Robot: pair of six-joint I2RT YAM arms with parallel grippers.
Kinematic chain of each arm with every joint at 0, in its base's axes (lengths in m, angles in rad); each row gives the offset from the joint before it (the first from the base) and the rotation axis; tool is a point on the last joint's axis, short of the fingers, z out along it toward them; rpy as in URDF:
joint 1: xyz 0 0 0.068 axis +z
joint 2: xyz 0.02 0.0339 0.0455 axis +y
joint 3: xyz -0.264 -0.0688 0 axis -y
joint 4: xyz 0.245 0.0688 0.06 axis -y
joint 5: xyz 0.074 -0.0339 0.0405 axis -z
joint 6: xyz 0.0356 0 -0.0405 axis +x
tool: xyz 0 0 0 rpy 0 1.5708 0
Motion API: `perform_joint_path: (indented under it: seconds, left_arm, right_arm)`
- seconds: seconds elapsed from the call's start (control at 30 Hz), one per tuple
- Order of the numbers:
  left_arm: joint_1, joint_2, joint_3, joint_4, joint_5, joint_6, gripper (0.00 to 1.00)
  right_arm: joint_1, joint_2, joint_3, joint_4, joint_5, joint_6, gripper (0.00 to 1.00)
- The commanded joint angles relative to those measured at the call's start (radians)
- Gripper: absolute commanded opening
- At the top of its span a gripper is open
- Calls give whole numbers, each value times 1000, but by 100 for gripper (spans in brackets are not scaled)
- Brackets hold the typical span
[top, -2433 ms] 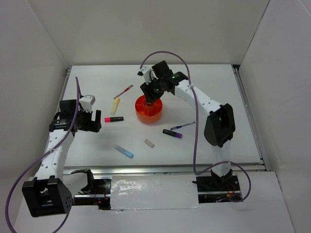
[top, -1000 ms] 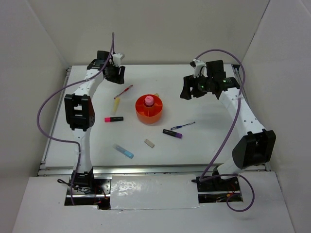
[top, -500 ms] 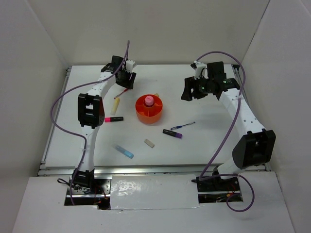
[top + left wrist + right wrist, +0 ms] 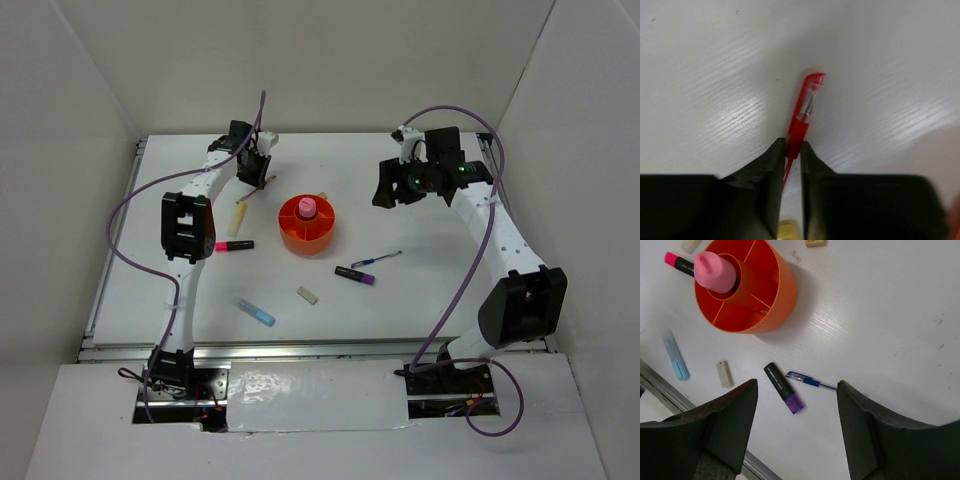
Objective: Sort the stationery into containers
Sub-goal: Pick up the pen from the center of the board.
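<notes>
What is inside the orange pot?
A pink cylinder stands in the middle cup of the pot. The sections that show look empty. The cylinder hides the cup's bottom.

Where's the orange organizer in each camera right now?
Top: organizer near the centre.
Left wrist: just a sliver of it at the lower right edge.
Right wrist: organizer upper left.
Shared landmark, top and right wrist: pink cylinder standing in its central cup.
</notes>
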Motion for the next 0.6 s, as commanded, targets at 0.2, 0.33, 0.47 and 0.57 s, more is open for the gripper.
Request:
perform_joint_path:
  seconds: [0.2,0.33,0.47,0.57]
  left_arm:
    - [-2,-28,-71,48,-44,-14,0]
    - [1,-153,-201,215,-61,-106,0]
    - [43,-334,-357,439,78,-246,0]
    - [92,-480,-547,636,261,-376,0]
  right_arm:
    - [11,-32,-3,-1,5,-10,70]
    - [16,-35,-11,13,-1,-1,70]
    - [25,-41,-19,27,-2,8,70]
    - [28,-49,-20,19,4,2,70]
